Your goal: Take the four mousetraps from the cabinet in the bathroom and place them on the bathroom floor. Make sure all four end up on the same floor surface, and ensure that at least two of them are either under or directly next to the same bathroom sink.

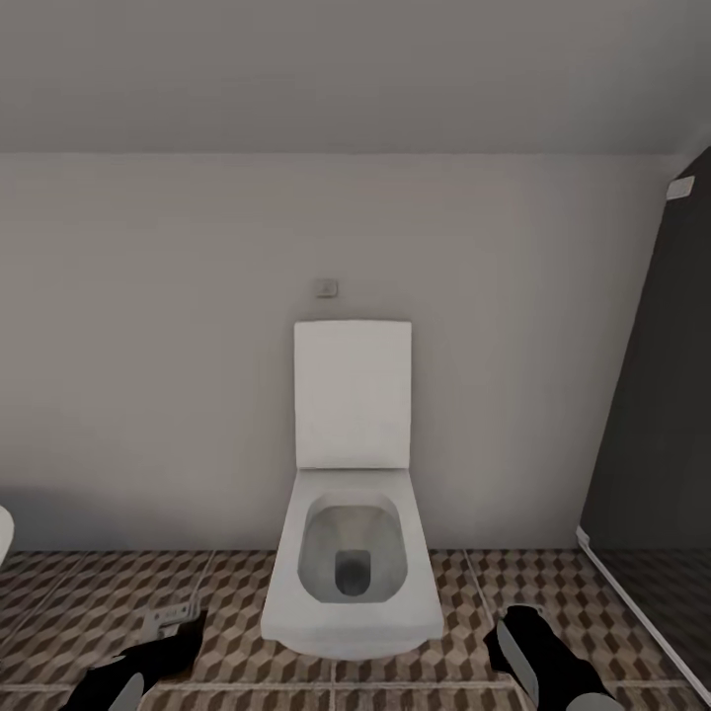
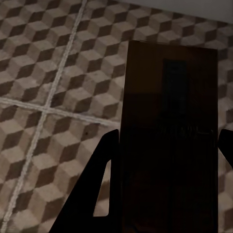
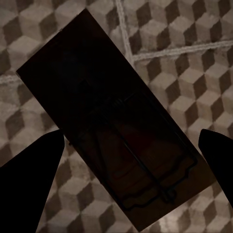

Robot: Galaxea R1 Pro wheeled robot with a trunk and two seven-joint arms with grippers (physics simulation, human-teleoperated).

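Note:
A dark-brown mousetrap (image 2: 167,97) sits between the black fingers (image 2: 104,179) of my left gripper (image 2: 167,138), which is shut on it above the cube-patterned bathroom floor (image 2: 43,73). A second mousetrap (image 3: 111,121), wire bar visible, lies diagonally between the fingers (image 3: 29,170) of my right gripper (image 3: 131,138), which is shut on it. In the head view the left gripper (image 1: 168,642) is low at the left, with a greyish trap (image 1: 166,620) at its tip. The right gripper (image 1: 518,642) is low at the right. The cabinet and the sink are out of view.
A white toilet (image 1: 351,553) with its lid up stands straight ahead against the pale wall (image 1: 148,375), between my two arms. A dark panel (image 1: 657,415) with a low white sill closes off the right side. A white rounded edge (image 1: 4,538) pokes in at the far left.

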